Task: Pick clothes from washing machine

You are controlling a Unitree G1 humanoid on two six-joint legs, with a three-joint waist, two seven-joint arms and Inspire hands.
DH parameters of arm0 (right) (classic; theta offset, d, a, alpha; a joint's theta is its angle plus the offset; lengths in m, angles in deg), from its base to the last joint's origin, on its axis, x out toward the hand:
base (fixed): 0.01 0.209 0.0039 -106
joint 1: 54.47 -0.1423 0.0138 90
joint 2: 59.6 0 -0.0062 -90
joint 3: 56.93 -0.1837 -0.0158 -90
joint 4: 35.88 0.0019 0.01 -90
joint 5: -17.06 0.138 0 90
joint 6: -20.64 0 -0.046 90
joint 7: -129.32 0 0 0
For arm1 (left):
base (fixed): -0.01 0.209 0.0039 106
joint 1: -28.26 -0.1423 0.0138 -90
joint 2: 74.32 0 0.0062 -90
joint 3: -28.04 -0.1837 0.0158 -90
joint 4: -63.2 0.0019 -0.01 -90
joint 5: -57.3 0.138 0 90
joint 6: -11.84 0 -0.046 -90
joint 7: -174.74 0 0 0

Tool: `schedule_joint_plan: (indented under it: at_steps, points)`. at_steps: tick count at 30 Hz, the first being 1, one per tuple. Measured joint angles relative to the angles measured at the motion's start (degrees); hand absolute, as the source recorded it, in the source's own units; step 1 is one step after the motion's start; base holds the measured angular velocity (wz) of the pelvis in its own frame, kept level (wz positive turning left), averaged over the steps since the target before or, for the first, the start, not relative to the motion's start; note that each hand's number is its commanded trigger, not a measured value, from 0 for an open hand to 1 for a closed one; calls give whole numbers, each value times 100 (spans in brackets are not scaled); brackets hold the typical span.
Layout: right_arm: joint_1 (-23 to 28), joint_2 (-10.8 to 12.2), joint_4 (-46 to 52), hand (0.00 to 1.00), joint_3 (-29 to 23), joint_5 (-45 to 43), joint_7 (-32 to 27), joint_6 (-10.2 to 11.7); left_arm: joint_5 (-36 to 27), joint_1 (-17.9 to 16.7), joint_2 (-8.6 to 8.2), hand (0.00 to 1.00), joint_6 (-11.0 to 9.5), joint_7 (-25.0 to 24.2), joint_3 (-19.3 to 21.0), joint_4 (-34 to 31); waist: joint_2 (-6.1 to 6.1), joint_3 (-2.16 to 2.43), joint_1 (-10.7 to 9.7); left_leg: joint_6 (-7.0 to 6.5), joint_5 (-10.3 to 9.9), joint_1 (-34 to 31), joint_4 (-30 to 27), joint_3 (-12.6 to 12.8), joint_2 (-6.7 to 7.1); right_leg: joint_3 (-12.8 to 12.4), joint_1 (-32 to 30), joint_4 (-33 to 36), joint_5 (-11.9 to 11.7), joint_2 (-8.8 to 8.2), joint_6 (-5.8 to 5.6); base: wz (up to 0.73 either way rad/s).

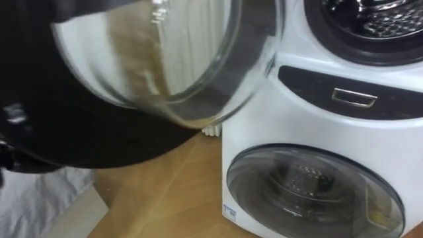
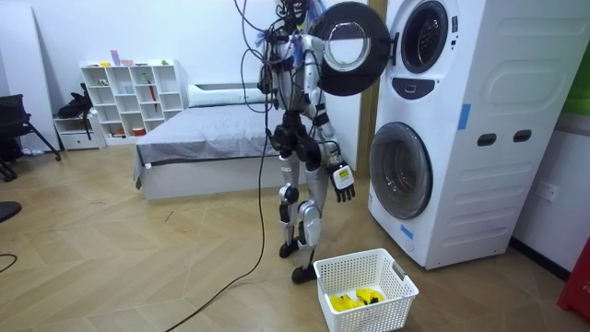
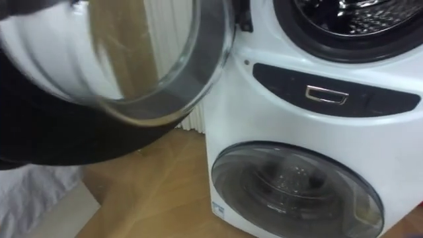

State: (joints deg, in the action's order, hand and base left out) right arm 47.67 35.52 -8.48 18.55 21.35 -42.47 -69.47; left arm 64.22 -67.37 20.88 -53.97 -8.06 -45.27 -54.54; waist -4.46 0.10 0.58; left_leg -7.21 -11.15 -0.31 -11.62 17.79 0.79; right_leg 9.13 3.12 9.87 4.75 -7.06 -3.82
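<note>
I stand before two stacked white washing machines (image 2: pixel 452 129). The upper machine's round glass door (image 1: pixel 165 59) is swung wide open and hangs close in front of me on my left; it also shows as a door (image 2: pixel 348 46) beside my head. The upper drum opening (image 1: pixel 370 20) is at the top right, and I can make out only bare metal in the part that shows. My right hand (image 2: pixel 343 180) hangs low at my side, fingers relaxed and holding nothing. My left arm reaches up by the open door, where its hand is hidden.
The lower machine's closed door (image 1: pixel 310 192) is below the dark control panel (image 1: pixel 350 96). A white laundry basket (image 2: pixel 364 290) with a yellow cloth (image 2: pixel 355 298) stands on the wooden floor by my feet. A bed (image 2: pixel 212 143) and a white shelf (image 2: pixel 129 97) lie behind me.
</note>
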Motion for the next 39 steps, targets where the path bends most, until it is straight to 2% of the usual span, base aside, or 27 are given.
schedule_joint_plan:
  at_steps: [4,5,6,7,9,10,12,14,17,19,20,22,25,30,31,34,37,39]
  points:
    - [-86,-3,-5,0,204,189,-66,-2,-52,-116,-35,0,-12,-458,-618,-369,13,17,-47,-72,-8,80,0,232,2,129,-13,17,-54,48,-18,-25]
    - [-155,-6,-25,0,300,245,-109,-2,-263,-106,-39,0,-125,-590,-829,-438,6,39,-106,-87,-22,105,0,346,2,251,-11,80,-39,45,-21,-41]
    - [-192,-8,-28,0,393,254,-131,-2,-309,-101,-45,0,-221,-660,-937,-438,-1,63,-195,-93,-26,110,-1,359,2,338,-4,108,-15,21,-35,-38]
    - [-231,-4,-20,0,515,269,-176,6,-452,-93,-47,0,-355,-819,-1115,-438,-20,121,-333,-94,-26,115,-1,419,2,462,24,116,-8,26,-39,-35]
    - [-286,-3,-26,0,652,310,-217,6,-730,-84,-77,0,-497,-1090,-1381,-439,-24,115,-503,-92,-29,159,-2,570,4,531,89,93,39,24,-57,-41]
    - [-311,-6,-10,0,727,390,-248,5,-940,-53,-140,0,-591,-1196,-1599,-439,-6,87,-618,-88,-26,149,-4,586,10,535,84,90,59,37,-35,-33]
    - [-324,8,14,0,895,507,-312,5,-1280,21,-239,0,-742,-1349,-1941,-438,1,73,-782,-38,-17,147,-5,640,10,533,21,84,79,28,-15,-27]
    - [-336,32,19,0,971,637,-333,2,-1669,118,-305,0,-986,-1570,-2347,-438,43,71,-877,238,-21,157,7,687,7,495,-97,88,125,12,49,-29]
    - [-378,67,19,0,1026,767,-377,-4,-1914,132,-298,0,-1161,-1827,-2595,-421,139,25,-935,404,53,183,104,692,6,487,-145,80,150,34,104,-9]
    - [-401,71,19,0,1094,837,-402,-6,-1973,131,-295,0,-1161,-1949,-2711,-406,182,-4,-944,431,70,195,135,692,-10,475,-153,80,186,64,136,-2]
    - [-410,80,19,0,1110,865,-402,-7,-1989,132,-301,0,-1172,-2011,-2777,-377,202,-17,-955,431,72,195,146,692,-26,433,-160,80,219,91,144,-3]
    - [-412,89,15,0,1144,881,-407,-7,-1967,132,-319,0,-1209,-2049,-2902,-257,221,-13,-954,415,81,205,153,693,-36,365,-175,81,241,132,154,-6]
    - [-434,111,7,0,1243,888,-455,-5,-1954,132,-465,0,-1219,-2047,-3093,10,242,-21,-952,159,127,235,207,685,-67,343,-191,71,279,208,185,-15]
    - [-495,162,9,0,1338,890,-507,-1,-1574,187,-618,0,-1228,-2040,-3282,206,286,-51,-974,284,44,250,228,678,-135,215,-194,-21,346,311,249,-18]
    - [-500,190,8,0,1338,889,-506,-1,-1510,224,-656,0,-1229,-2037,-3280,254,309,-66,-971,315,26,259,229,646,-148,199,-194,-14,371,328,265,-15]
    - [-550,205,13,0,1342,870,-508,-4,-1475,312,-715,0,-1240,-1975,-3278,484,302,-71,-973,398,-22,267,226,526,-197,107,-208,-27,374,413,267,-21]
    - [-590,199,32,0,1487,911,-507,-11,-1358,280,-744,0,-1326,-1808,-3279,967,291,-64,-947,411,-27,329,209,260,-215,69,-169,-23,374,449,267,-26]
    - [-601,206,46,0,1524,910,-502,-10,-1275,235,-800,0,-1325,-1707,-3276,1316,280,-66,-957,412,-27,364,208,175,-216,93,-104,-39,374,460,267,-17]
